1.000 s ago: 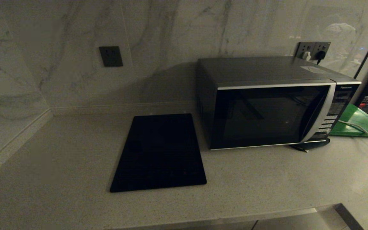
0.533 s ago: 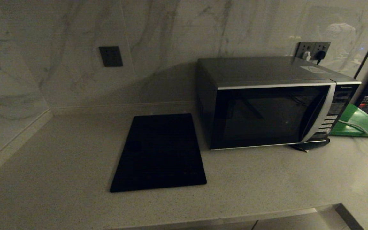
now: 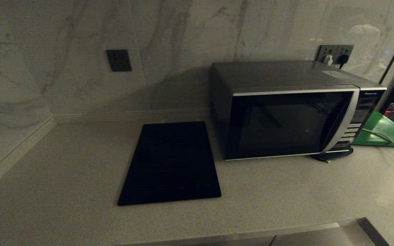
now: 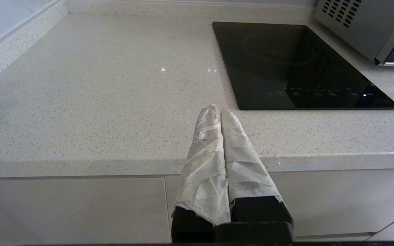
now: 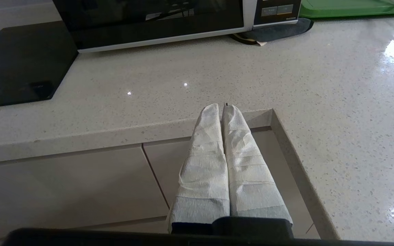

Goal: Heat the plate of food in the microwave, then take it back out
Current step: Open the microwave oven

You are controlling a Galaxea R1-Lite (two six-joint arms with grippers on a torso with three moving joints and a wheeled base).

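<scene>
A: Sitting shut on the speckled counter (image 3: 286, 191), the microwave (image 3: 286, 116) shows its black glass door closed, curved silver trim running down to the button panel at its right side. A flat black slab (image 3: 171, 164) lies just beside it on the left, apart from its wall.

B: And the plate of food?

A: It appears in none of the views; whether anything sits behind the dark glass cannot be told.

B: Where are the arms?

A: Neither shows in the head view. The left tool (image 4: 220, 111) hangs at the counter's front edge, above the pale cabinet fronts (image 4: 70, 208), its two cloth-wrapped fingers (image 4: 205, 150) pressed together with nothing between them. The black slab lies ahead of it and toward the microwave, whose vented side wall shows at the corner of that view.

B: The right one?

A: The right tool (image 5: 221, 106) hangs likewise at the counter's edge, near an inner corner of the stone, its wrapped fingers (image 5: 241, 160) pressed together and empty. Ahead of it stands the lower front of the microwave, with a dark pad (image 5: 272, 32) under its right corner.

B: Anything else?

A: A green board (image 3: 385, 131) lies right of the microwave with a pale cable (image 3: 385, 138) crossing it, and two wall sockets (image 3: 335, 53) sit on the marble wall (image 3: 183, 41) behind, plugs in them.
</scene>
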